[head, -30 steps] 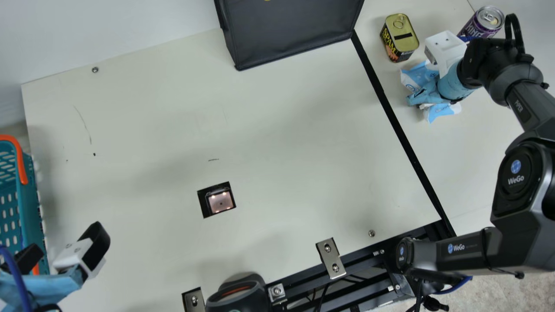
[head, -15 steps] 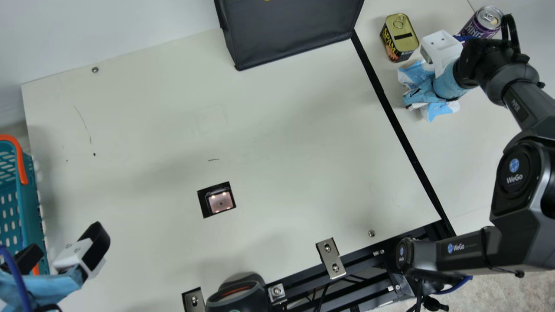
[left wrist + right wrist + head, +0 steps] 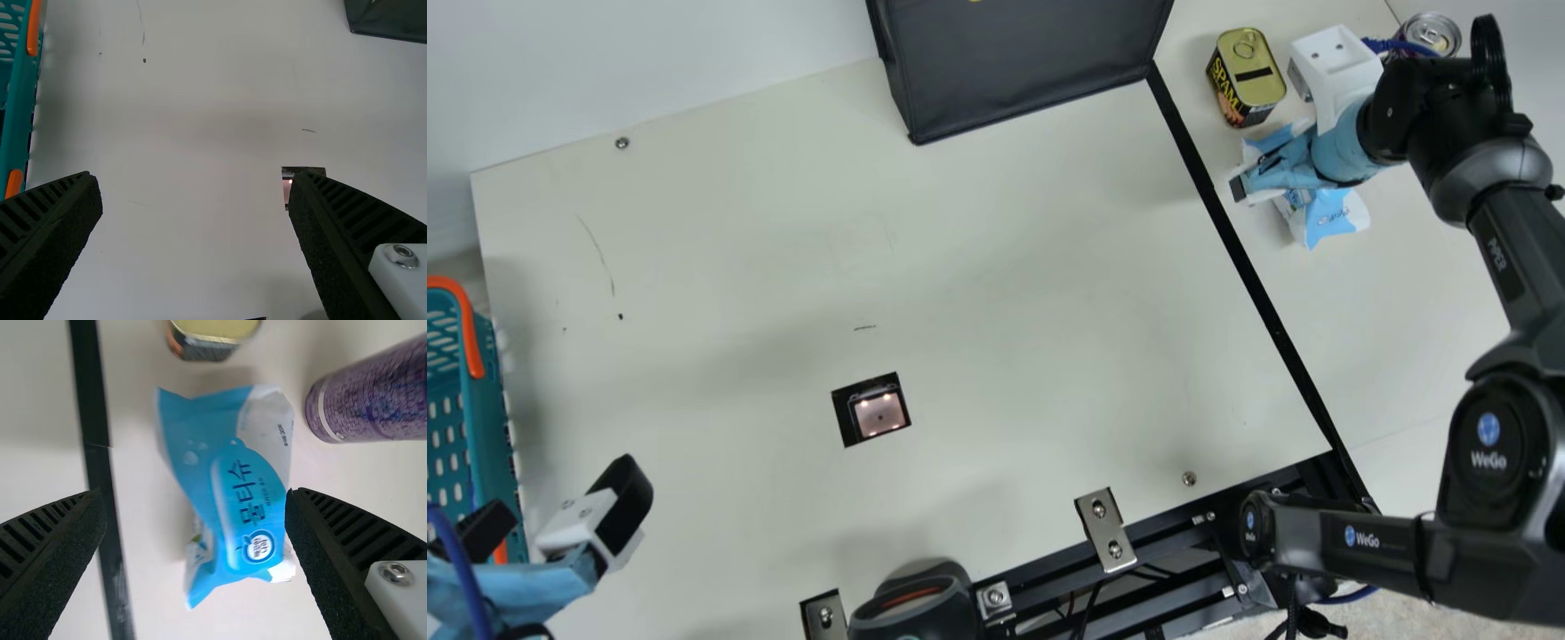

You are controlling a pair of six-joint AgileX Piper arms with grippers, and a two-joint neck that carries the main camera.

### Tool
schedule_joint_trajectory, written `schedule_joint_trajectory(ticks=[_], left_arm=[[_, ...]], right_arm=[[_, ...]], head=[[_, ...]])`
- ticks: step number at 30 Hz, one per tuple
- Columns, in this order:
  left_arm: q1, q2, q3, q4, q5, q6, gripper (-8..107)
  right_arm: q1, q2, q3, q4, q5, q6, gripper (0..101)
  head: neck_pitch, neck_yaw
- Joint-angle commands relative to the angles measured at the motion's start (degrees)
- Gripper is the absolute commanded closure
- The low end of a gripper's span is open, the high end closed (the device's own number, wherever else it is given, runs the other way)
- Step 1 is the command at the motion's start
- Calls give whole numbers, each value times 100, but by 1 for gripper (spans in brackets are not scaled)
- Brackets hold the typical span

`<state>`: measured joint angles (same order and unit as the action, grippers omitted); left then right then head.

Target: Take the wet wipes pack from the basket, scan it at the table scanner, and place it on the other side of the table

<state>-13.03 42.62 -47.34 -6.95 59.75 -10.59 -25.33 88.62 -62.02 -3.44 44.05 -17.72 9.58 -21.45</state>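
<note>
Using the table scanner [image 3: 879, 415] as datum, main view unless noted, items by size. Cream table [image 3: 1005, 267]: surrounds the datum. Black box [image 3: 1023, 67]: on the far side of the datum. Teal basket [image 3: 494, 427], orange handle: well left of the datum. Left gripper [image 3: 565, 500]: left of the datum, near side; fingers spread wide, nothing in its grasp. Right gripper [image 3: 1267, 138]: well right of the datum, toward the far side, over the pack; its wrist view gives fingers wide apart, no grip on anything. Wet wipes pack [image 3: 243, 500], blue and white: lying on the surface well right of the datum, past the black strip [image 3: 1245, 253]. Purple can [image 3: 1432, 34] and yellow-lidded tin [image 3: 1247, 71]: right of the datum, farther out than the pack.
</note>
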Motion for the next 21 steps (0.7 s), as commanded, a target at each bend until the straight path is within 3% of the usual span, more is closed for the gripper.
schedule_joint_trajectory(ticks=[1,21], left_arm=[[0,0,0,0,0,0,9],[0,0,0,0,0,0,9]], right_arm=[[127,-167,-48,50,157,76,6],[2107,-1203,-600,13,1065,1191,6]], head=[[-166,-13],[-166,-13]])
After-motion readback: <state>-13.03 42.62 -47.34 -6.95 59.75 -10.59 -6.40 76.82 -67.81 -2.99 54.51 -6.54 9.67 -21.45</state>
